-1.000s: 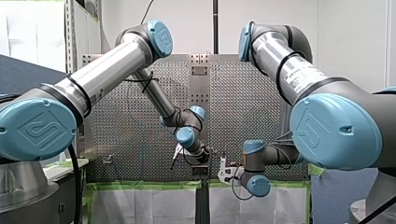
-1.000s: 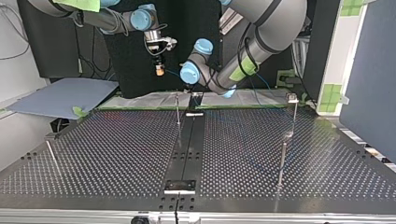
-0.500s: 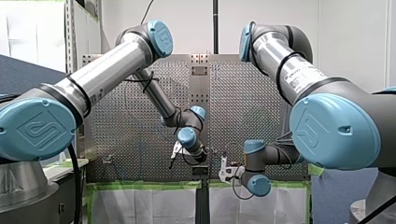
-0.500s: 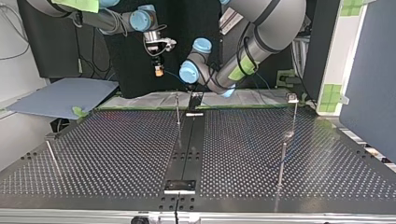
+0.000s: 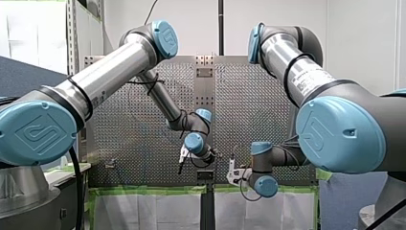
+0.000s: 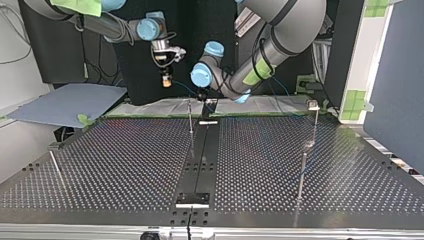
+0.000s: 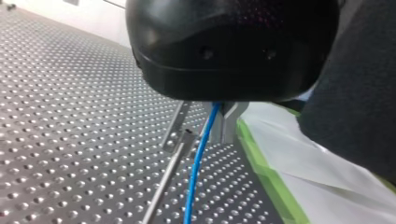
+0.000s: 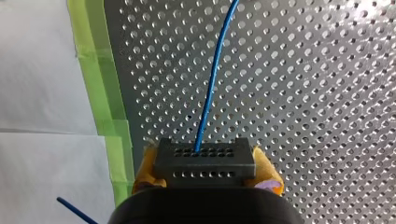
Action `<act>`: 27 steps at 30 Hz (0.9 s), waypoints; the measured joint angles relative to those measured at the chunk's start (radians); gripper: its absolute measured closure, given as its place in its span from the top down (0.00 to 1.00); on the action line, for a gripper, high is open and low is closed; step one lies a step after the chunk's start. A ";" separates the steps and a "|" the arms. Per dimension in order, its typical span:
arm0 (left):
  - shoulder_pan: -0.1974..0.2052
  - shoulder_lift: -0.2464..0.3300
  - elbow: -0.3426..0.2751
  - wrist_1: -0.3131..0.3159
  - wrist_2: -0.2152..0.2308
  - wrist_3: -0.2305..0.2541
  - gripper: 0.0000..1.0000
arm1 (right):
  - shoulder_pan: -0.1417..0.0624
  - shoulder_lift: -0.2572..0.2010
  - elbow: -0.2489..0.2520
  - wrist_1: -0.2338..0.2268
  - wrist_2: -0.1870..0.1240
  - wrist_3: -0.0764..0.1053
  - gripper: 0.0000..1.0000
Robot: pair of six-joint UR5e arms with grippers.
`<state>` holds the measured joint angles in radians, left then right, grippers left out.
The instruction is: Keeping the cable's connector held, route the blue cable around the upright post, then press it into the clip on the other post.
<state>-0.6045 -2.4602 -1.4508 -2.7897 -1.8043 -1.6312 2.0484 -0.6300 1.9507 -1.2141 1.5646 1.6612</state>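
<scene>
The blue cable [image 8: 208, 79] runs out of a grey connector block [image 8: 205, 161], and my right gripper [image 8: 205, 170] is shut on that block with its yellow pads. In the top view, my right gripper [image 6: 166, 81] hangs above the table's far edge, at the view's left. My left gripper [image 7: 223, 136], black with metal fingers, is shut on the blue cable [image 7: 198, 163], which hangs down from between them. A thin upright post [image 7: 164, 182] stands just beside that cable. In the top view, my left gripper [image 6: 202, 95] is right behind this post [image 6: 190, 117].
A taller post topped with a clip [image 6: 313, 106] stands at the top view's far right, with another post [image 6: 301, 175] nearer the camera. A short rod [image 6: 56, 167] leans at the left. Green tape [image 7: 261, 163] and white sheeting edge the perforated table [image 6: 125, 165].
My right gripper has drifted a little toward the top view's left with the connector. My left arm's wrist has shifted slightly the same way, staying by the post.
</scene>
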 joint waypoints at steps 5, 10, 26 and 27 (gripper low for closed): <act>0.004 -0.023 0.000 0.037 0.002 -0.020 0.02 | -0.010 0.000 -0.017 0.017 0.000 -0.001 0.00; 0.009 -0.047 0.000 0.084 0.002 -0.030 0.02 | -0.018 0.000 -0.034 0.023 -0.001 -0.002 0.00; 0.034 -0.052 0.000 0.170 0.029 -0.065 0.02 | -0.040 0.000 -0.092 0.037 -0.006 -0.005 0.00; 0.035 -0.052 0.000 0.173 0.034 -0.072 0.02 | -0.042 0.000 -0.095 0.039 -0.006 -0.005 0.00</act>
<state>-0.5697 -2.5121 -1.4508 -2.6164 -1.7701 -1.7033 2.0068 -0.6297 1.8559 -1.1750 1.5582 1.6563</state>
